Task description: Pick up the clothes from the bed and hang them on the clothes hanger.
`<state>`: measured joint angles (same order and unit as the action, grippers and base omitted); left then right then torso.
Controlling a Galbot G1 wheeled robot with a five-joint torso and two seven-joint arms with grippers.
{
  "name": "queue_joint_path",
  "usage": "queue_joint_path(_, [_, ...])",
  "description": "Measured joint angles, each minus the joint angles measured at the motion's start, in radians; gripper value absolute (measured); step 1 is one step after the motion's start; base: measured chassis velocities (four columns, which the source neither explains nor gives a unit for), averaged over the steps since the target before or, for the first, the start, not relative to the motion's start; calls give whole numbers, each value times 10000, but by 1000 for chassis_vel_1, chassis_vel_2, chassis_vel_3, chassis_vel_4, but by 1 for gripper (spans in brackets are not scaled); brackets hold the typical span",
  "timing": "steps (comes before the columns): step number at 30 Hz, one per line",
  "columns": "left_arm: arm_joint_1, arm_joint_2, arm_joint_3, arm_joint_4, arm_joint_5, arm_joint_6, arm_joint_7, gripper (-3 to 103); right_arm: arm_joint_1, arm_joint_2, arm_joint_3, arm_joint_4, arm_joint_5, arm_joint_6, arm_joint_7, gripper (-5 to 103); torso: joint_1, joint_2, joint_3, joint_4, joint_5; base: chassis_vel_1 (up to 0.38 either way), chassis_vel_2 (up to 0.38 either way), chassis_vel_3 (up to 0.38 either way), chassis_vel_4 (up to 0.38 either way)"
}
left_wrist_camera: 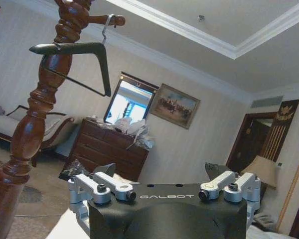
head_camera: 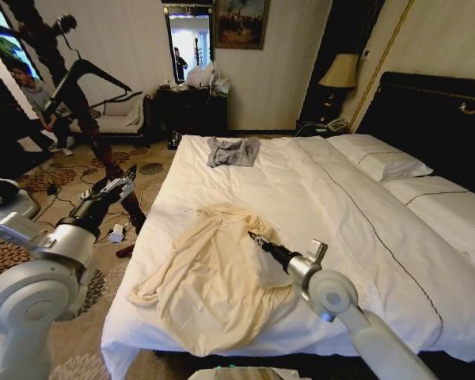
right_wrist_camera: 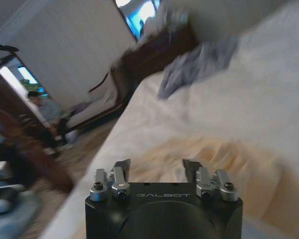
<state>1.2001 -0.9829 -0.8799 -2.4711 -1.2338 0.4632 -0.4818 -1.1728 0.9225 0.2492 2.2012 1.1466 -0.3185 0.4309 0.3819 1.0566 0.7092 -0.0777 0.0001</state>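
Observation:
The clothes [head_camera: 210, 273], a cream long-sleeved garment, lie crumpled and spread on the near left part of the bed [head_camera: 332, 198]. My right gripper [head_camera: 257, 237] hovers open just over the garment's right edge; in the right wrist view the right gripper [right_wrist_camera: 157, 167] has nothing between its fingers and the cream fabric [right_wrist_camera: 199, 154] lies close below. The black clothes hanger [left_wrist_camera: 84, 55] hangs by its hook from a peg of the wooden coat stand [left_wrist_camera: 27, 134]. It also shows in the head view as the hanger [head_camera: 91, 75]. My left gripper [head_camera: 123, 184] is open beside the bed's left edge, near the stand.
A small grey garment [head_camera: 232, 150] lies at the bed's far end. White pillows [head_camera: 380, 158] rest against the dark headboard [head_camera: 435, 119] on the right. A dark dresser [head_camera: 190, 107] and a chaise [head_camera: 115, 119] stand along the far wall. Patterned carpet lies left of the bed.

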Motion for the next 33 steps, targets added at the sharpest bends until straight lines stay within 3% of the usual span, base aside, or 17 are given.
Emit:
queue_joint_path(2, [-45,103,-2,113,16,0,-6,100,-242,12,171,-13,-768,-250,294,71,1,0,0,-2,-1,0,0,0,0])
queue_joint_path(3, [-84,143,2,152,18,1,-12,100,-358,23,211,18,-825,-461,679,71,1,0,-1,-3,-1,0,0,0,0])
queue_joint_path(4, [-84,143,2,152,18,1,-12,100,-358,23,211,18,-825,-461,679,71,1,0,-1,-3,-1,0,0,0,0])
queue_joint_path(6, [-201,172,131,200,26,18,-53,100,-595,30,212,92,-395,-1080,1741,83,0,0,-1,-1,-1,0,0,0,0])
queue_joint_path(7, [-201,172,131,200,26,18,-53,100,-595,30,212,92,-395,-1080,1741,83,0,0,-1,-1,-1,0,0,0,0])
queue_joint_path(10, [-345,115,407,232,126,78,-118,100,-709,27,39,80,662,-2136,3463,97,0,0,-1,-2,-1,0,0,0,0])
queue_joint_path(12, [-353,61,503,237,209,101,-127,100,-702,30,-8,202,1544,-3079,4861,99,1,0,0,-1,1,0,0,0,0])
queue_joint_path(13, [-353,61,503,237,209,101,-127,100,-702,30,-8,202,1544,-3079,4861,99,1,0,0,-1,1,0,0,0,0])
queue_joint_path(16, [-229,11,495,243,311,108,-127,100,-649,3,106,627,2402,-3793,5999,100,0,0,-1,0,-1,0,0,0,0])
queue_joint_path(18, [-182,-3,449,247,332,109,-127,100,-655,-31,232,801,2279,-3814,5951,100,0,0,-1,3,-1,0,0,0,0])
queue_joint_path(21, [-86,-52,338,244,348,109,-127,100,-782,-140,852,1276,900,-3335,4564,100,1,1,-1,0,-2,0,0,0,0])
queue_joint_path(22, [-86,-52,338,244,348,109,-127,100,-782,-140,852,1276,900,-3335,4564,100,1,1,-1,0,-2,0,0,0,0])
queue_joint_path(24, [-48,-92,314,215,378,109,-127,100,-833,-289,1170,1483,-372,-3173,3811,100,0,1,-1,0,-2,0,0,0,0])
queue_joint_path(28, [-45,-127,300,179,394,109,-127,100,-896,-459,1371,1493,-1471,-2980,3612,100,0,0,-1,0,-1,0,0,0,0])
queue_joint_path(30, [-115,-105,252,203,351,109,-127,100,-904,-412,1740,1388,-1719,-2219,3257,100,0,0,-1,-1,-2,0,0,0,0])
queue_joint_path(31, [-115,-105,252,203,351,109,-127,100,-904,-412,1740,1388,-1719,-2219,3257,100,0,0,-1,-1,-2,0,0,0,0])
queue_joint_path(33, [-314,127,196,398,334,106,-130,100,-943,-234,2286,1072,-2162,-715,2160,100,0,0,-1,2,-1,0,0,0,0])
